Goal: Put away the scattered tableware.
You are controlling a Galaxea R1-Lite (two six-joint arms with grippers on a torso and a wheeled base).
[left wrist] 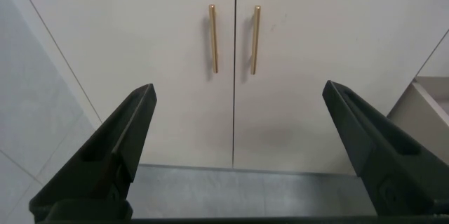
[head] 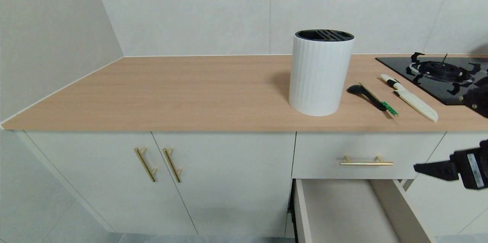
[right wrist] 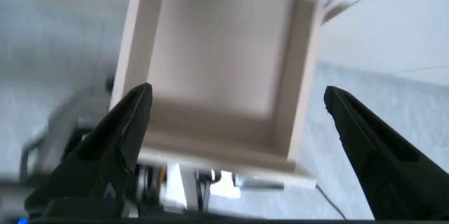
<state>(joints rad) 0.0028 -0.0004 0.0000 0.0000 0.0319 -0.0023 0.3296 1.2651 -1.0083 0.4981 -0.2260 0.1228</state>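
I am seeing three pieces lying flat on the countertop (head: 190, 90), just right of the white ribbed holder (head: 320, 75). A black spoon (head: 360, 90) is lying nearest it. Green-tipped chopsticks (head: 375, 98) are resting against its handle. A cream-bladed knife (head: 413, 100) is lying rightmost, tip pointing near-right.

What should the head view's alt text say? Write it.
A wooden countertop holds a white ribbed holder, with a black spoon, chopsticks and a white knife lying beside it; below, a drawer stands open.

Kitchen: gas hob (head: 438, 73), wooden countertop (head: 190, 90)
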